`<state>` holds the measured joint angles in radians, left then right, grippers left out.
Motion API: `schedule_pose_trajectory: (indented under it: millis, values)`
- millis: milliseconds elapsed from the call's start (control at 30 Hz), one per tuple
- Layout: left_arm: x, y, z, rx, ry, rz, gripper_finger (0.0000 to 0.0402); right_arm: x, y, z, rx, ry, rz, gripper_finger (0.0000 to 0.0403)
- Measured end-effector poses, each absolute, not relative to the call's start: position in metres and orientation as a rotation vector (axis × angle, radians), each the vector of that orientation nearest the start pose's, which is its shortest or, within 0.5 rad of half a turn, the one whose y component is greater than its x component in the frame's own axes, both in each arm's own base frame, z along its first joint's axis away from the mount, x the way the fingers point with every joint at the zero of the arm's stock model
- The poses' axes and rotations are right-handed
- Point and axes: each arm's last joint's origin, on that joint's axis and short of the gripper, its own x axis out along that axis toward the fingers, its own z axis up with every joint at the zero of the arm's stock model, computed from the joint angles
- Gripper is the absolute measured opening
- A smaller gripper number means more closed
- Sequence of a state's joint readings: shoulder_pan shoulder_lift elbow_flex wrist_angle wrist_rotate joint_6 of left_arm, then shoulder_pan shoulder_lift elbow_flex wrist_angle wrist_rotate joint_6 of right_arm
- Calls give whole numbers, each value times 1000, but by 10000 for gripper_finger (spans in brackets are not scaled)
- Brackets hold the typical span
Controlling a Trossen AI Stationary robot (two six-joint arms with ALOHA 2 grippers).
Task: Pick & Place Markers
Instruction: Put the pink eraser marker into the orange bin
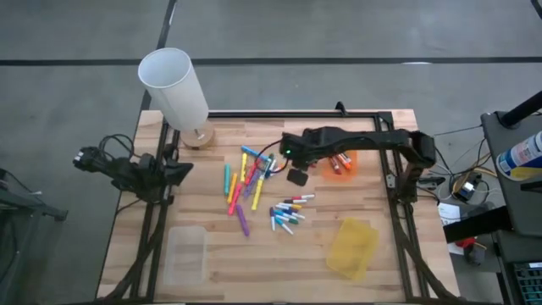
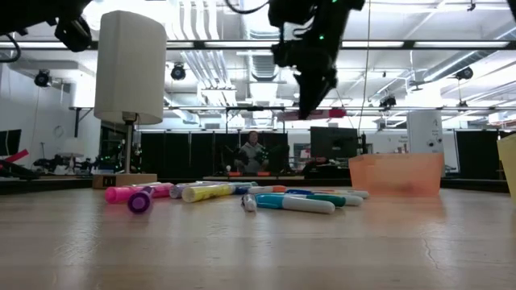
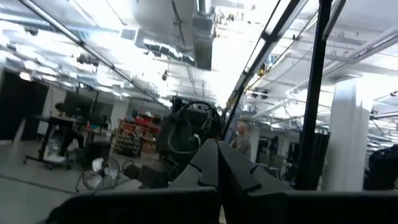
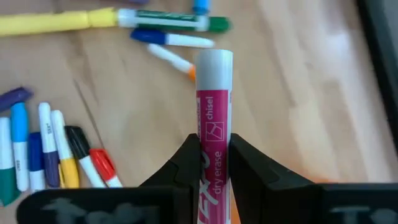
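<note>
Now pink marker clamped in right tool

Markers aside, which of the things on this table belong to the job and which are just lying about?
Job:
- loose markers on the table
- pink marker held in the right claw, above the table
- orange bin, already holding markers

Lying about:
- white lamp
- yellow bin
- clear bin
- left claw, shut, parked at the table's left edge
</note>
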<state>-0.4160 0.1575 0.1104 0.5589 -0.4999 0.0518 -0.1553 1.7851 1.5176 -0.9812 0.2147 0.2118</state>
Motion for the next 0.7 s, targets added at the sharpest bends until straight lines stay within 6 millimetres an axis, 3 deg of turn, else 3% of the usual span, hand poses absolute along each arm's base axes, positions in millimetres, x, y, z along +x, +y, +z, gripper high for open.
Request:
schedule_pose_trajectory:
  millis: [267,467,700]
  values:
    - [91,-24,240,-133,-459,114,0,309,-83,274,314,1125,-740,56]
    - [94,-25,239,-143,-445,109,0,274,-104,254,418,1152,-905,56]
    - [94,-25,239,-143,-445,109,0,247,-126,214,504,1225,-994,56]
